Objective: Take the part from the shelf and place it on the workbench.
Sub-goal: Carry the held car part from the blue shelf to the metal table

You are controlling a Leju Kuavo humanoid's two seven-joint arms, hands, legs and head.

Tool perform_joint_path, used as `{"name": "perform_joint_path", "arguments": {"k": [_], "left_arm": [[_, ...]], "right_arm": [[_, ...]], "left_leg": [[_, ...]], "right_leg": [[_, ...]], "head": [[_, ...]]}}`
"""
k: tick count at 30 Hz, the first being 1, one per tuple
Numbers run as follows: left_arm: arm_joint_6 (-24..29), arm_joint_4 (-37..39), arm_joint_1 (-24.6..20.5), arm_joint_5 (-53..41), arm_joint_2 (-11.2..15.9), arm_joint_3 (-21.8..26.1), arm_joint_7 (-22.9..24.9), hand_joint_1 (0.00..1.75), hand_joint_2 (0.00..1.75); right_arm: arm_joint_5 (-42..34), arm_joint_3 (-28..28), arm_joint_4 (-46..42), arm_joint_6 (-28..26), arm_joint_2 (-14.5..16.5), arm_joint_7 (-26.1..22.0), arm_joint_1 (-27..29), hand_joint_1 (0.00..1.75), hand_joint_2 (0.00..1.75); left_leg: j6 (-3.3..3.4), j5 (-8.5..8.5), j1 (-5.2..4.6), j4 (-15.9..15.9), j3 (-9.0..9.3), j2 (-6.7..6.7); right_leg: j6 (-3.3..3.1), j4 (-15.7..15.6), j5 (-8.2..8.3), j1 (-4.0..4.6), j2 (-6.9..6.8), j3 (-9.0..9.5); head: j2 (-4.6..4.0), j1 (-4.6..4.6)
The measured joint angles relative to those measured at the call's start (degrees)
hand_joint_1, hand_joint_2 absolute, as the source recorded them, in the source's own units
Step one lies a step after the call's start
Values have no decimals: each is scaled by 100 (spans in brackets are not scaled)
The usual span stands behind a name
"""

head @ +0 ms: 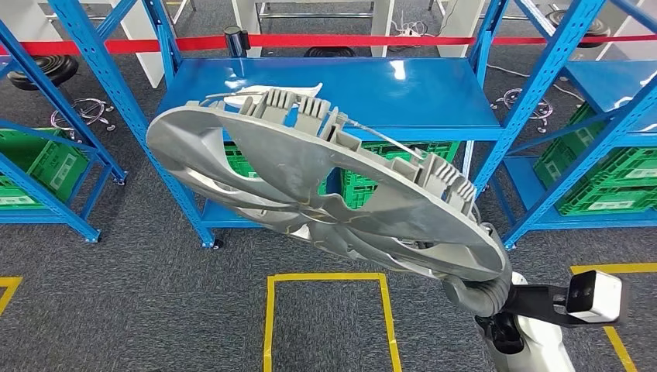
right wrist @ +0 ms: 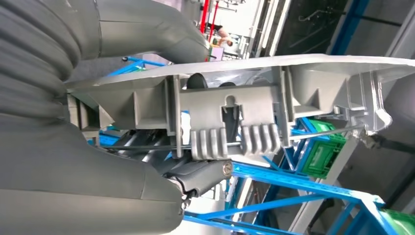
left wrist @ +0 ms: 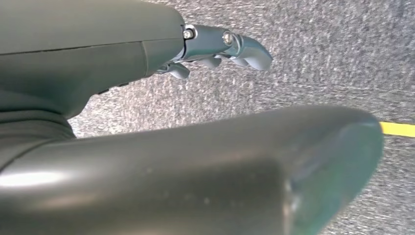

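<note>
Part: large silver wheel cover [head: 325,194], back side up, tilted, its high edge toward 10 o'clock and its low edge toward 4 o'clock in the head view. It is off the shelf and in the air above the carpet.
Right hand: the right hand [head: 482,293] grips the wheel cover at its low rim, at 4 o'clock of the part. In the right wrist view the thumb [right wrist: 161,34] lies over one face of the rim and dark fingers [right wrist: 200,175] press beneath the ribbed clip block [right wrist: 230,122].
Left hand: the left hand [left wrist: 220,46] hangs over grey carpet, fingers loosely extended and apart, holding nothing.
Shelf: blue steel shelf [head: 333,97] stands behind the part at 12 o'clock; a white part lies on its top board.
Crates: green crates [head: 612,182] sit on the lower level at 3 o'clock.
Floor marking: yellow taped outline [head: 329,314] lies on the carpet at 6 o'clock, below the part.
Barrier: red tape [head: 349,39] runs behind the shelf.
</note>
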Motion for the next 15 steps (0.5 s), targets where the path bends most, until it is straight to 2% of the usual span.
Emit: {"name": "perform_joint_path", "arguments": {"k": [3,5,10,15], "left_arm": [[27,-2,2,17,25,26,7,0,0],[25,-3,2,12,35,41,10,0,0],[-3,-5,5,6,59,68,10,0,0],[-17,-5,-1,4,56,74,10,0,0]], "right_arm": [[20,1,0,-15,9,15,0,175,175],[41,1,-6,-21,14,43,14,175,175],[68,1,-32,-22,21,110,43,175,175],[68,-3,-84,-22,21,128,47,175,175]], "left_leg": [[27,31,1,-19,-13,14],[-20,92,7,-40,-14,14],[-35,152,5,-55,-25,5],[-8,157,0,-68,-36,11]], "right_leg": [[20,-47,17,2,6,-17],[-4,-39,45,8,4,-36],[-16,-20,72,7,-3,-59],[18,5,55,-6,-3,-68]], "head": [[0,-8],[0,-15],[0,-21],[0,-21]]}}
